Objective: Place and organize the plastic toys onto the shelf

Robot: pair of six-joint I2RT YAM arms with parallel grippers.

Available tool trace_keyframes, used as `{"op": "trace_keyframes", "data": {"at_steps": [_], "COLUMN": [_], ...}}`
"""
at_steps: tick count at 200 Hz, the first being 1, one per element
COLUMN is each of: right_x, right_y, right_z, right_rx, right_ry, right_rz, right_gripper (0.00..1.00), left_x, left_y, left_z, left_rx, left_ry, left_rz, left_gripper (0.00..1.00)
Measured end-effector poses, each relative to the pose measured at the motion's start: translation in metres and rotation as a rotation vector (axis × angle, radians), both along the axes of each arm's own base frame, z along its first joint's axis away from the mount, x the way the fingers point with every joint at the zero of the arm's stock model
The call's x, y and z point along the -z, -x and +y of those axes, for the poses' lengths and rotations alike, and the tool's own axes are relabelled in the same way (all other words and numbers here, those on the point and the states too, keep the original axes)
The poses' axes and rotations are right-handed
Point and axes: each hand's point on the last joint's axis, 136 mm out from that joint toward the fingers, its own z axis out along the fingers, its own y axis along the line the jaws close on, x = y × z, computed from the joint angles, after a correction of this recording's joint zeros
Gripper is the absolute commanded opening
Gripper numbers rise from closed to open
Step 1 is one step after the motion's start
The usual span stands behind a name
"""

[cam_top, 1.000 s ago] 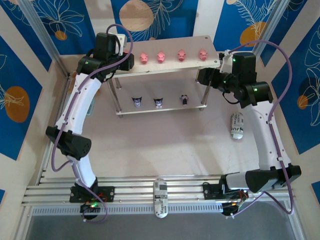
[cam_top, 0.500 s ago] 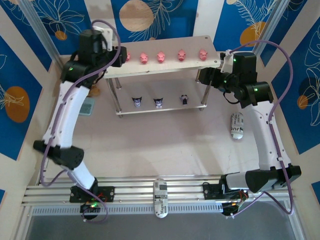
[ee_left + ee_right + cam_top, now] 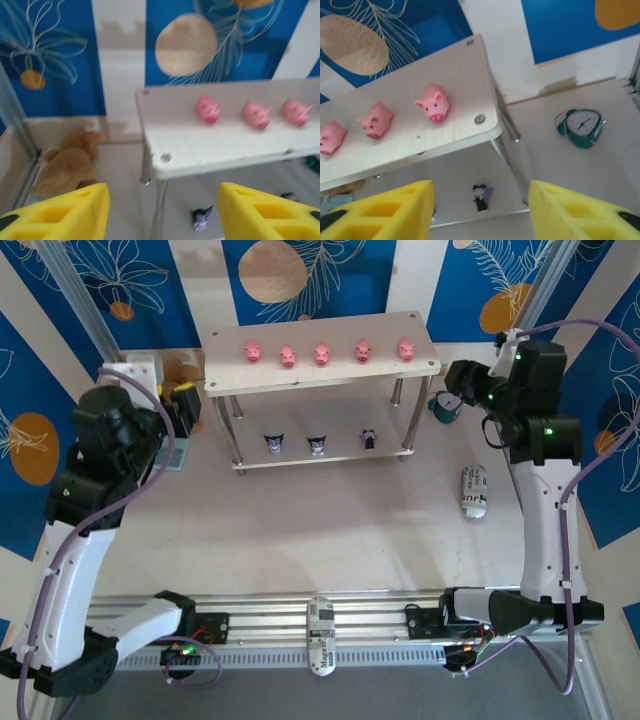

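We are drawing both arms back from the ends of the far shelf (image 3: 225, 377) — left gripper (image 3: 164, 202) and right gripper (image 3: 481, 205) gape wide, empty. Five pink pigs (image 3: 322, 354) line its top board, three dark figurines (image 3: 317, 444) the lower — we judge the task done.

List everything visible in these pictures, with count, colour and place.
shelf: one, pale wood, silver legs, far middle of table
pig figures: five, pink, in a row on top board
dark figurines: three, purple-black, on lower board
teddy bear: one, brown, table left of shelf
alarm clock: one, teal, table right of shelf
oblong objects: two, white-grey, one on table's right side, one at near edge
left gripper: one, yellow, open, at shelf's left end
right gripper: one, yellow, open, at shelf's right end
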Motion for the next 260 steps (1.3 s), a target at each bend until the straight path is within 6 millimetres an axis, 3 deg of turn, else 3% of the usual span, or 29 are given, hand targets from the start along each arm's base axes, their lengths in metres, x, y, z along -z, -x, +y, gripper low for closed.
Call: {"op": "trace_keyframes", "data": {"at_steps": [30,70,80,85,87,91,152,210,231,260], "right_x": [-0.019,0.002,0.012,0.018,0.02,0.025,0.127,0.218,0.241,0.253], "right_y": [-0.009,-0.012,-0.01,-0.008,-0.007,-0.006,0.043,0.066,0.068,0.064], "right_z": [0.007,0.022,0.022,0.021,0.021,0.02,0.003,-0.045,-0.055,-0.058], "right_rx": [-0.025,-0.065,-0.064,-0.061,-0.059,-0.057,0.053,0.294,0.344,0.37], "right_ry": [-0.012,-0.016,-0.016,-0.014,-0.014,-0.013,0.049,0.159,0.147,0.117], "right_rz": [-0.038,0.0,0.021,0.031,0.035,0.043,0.159,0.255,0.295,0.293], "right_gripper": [0.49,0.56,0.6,0.62,0.63,0.65,0.82,0.84,0.84,0.84], "left_x": [0.046,0.103,0.115,0.12,0.123,0.126,0.192,0.274,0.294,0.305], "left_y": [0.005,0.016,0.019,0.021,0.021,0.022,0.018,0.001,-0.006,-0.021], "left_z": [0.014,0.019,0.02,0.021,0.021,0.022,0.027,0.048,0.053,0.056], "left_rx": [-0.055,-0.062,-0.064,-0.066,-0.065,-0.067,-0.098,-0.221,-0.246,-0.258], "left_ry": [-0.045,-0.076,-0.082,-0.081,-0.084,-0.082,-0.117,-0.234,-0.268,-0.278], "left_rz": [0.098,0.188,0.203,0.206,0.206,0.204,0.253,0.237,0.184,0.134], "left_gripper": [0.6,0.62,0.69,0.82,0.95,1.0,1.0,1.0,1.0,1.0]}}
